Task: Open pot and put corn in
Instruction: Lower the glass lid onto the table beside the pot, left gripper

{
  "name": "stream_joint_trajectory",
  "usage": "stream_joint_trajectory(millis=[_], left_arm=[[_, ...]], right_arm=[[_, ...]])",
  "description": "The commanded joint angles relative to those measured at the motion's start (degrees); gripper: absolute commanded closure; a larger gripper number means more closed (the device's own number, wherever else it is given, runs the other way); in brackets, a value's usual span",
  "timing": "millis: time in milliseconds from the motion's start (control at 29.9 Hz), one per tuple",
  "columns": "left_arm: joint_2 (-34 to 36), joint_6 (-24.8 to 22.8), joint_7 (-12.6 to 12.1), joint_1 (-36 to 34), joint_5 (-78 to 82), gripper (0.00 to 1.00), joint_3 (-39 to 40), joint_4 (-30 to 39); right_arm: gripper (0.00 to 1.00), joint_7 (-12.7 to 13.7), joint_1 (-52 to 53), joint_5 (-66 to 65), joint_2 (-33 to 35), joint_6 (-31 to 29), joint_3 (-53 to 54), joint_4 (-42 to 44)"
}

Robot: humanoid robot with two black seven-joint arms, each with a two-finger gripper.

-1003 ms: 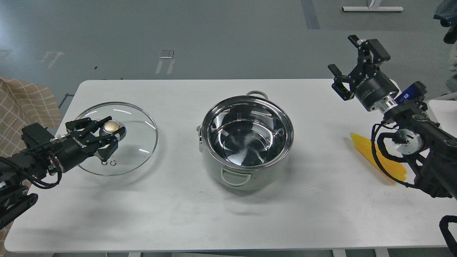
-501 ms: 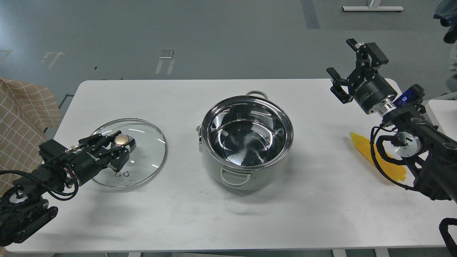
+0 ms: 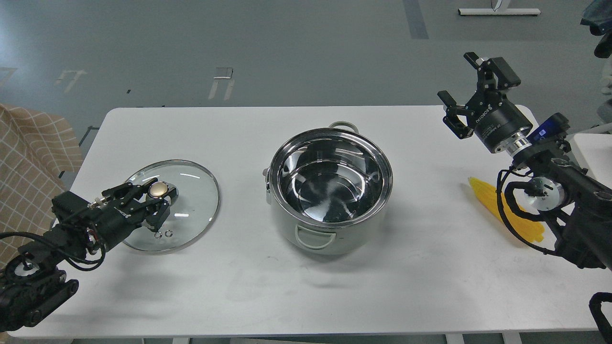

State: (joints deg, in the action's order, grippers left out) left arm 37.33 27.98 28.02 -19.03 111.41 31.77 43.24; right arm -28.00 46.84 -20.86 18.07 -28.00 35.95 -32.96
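Note:
The pot (image 3: 287, 231) stands open in the middle of the white table (image 3: 382, 291), its mirror-like inside empty. The round glass lid (image 3: 191, 196) lies to its left, apart from it. My left gripper (image 3: 154, 201) reaches in from the lower left and is shut on the lid's gold knob (image 3: 158, 189). The yellow corn (image 3: 484, 195) lies on the table at the right, its nearer end hidden behind my right arm. My right gripper (image 3: 455, 75) is open and empty, raised above the table's far right corner, behind the corn.
A checked beige cloth (image 3: 28, 153) hangs off the table's left side. A second white surface (image 3: 593, 148) adjoins the far right. Grey floor lies beyond the table's back edge.
My left gripper has carried the lid nearer and a little right, lowering it onto the table. The right gripper has shifted only slightly.

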Motion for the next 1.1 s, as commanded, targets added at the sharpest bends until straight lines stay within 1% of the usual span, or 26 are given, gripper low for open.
stream_joint_trajectory(millis=[0, 33, 67, 201, 668, 769, 802, 835, 936, 969, 1069], left_arm=[[0.9, 0.0, 0.0, -1.0, -3.8, 0.09, 0.1, 0.4], [0.9, 0.0, 0.0, -1.0, -3.8, 0.09, 0.1, 0.4], [1.2, 0.0, 0.0, -1.2, -5.2, 0.06, 0.0, 0.4], [3.2, 0.0, 0.0, -1.2, -6.6, 0.05, 0.1, 0.8], [2.6, 0.0, 0.0, 0.2, -8.1, 0.05, 0.0, 0.7], [2.5, 0.0, 0.0, 0.1, -8.1, 0.06, 0.0, 0.4], [2.5, 0.0, 0.0, 0.2, -8.1, 0.11, 0.0, 0.4], [2.5, 0.0, 0.0, 0.2, -8.1, 0.20, 0.0, 0.3], [2.4, 0.0, 0.0, 0.2, -8.0, 0.40, -0.1, 0.2], [2.4, 0.0, 0.0, 0.2, -8.0, 0.41, -0.1, 0.1], [2.0, 0.0, 0.0, 0.2, -8.1, 0.52, -2.1, 0.1]], right_arm=[[0.03, 0.0, 0.0, 0.0, 0.2, 0.0, 0.0, 0.0], [0.03, 0.0, 0.0, 0.0, 0.2, 0.0, 0.0, 0.0], [0.03, 0.0, -0.1, 0.0, 0.2, 0.0, 0.0, 0.0], [0.03, 0.0, -0.3, -0.1, 0.1, 0.0, 0.0, 0.0], [0.03, 0.0, -0.3, -0.1, 0.1, 0.0, 0.0, -0.1], [0.03, 0.0, -0.3, -0.2, 0.2, 0.0, 0.0, -0.1], [0.03, 0.0, -0.3, -0.2, 0.2, 0.0, 0.0, -0.1], [0.03, 0.0, -0.3, -0.2, 0.2, 0.0, 0.0, -0.1], [0.03, 0.0, -0.3, -0.2, 0.2, 0.0, 0.0, -0.1], [0.03, 0.0, -0.3, -0.2, 0.2, 0.0, 0.0, -0.1], [0.03, 0.0, -0.3, -0.2, 0.1, 0.0, 0.0, -0.1]])
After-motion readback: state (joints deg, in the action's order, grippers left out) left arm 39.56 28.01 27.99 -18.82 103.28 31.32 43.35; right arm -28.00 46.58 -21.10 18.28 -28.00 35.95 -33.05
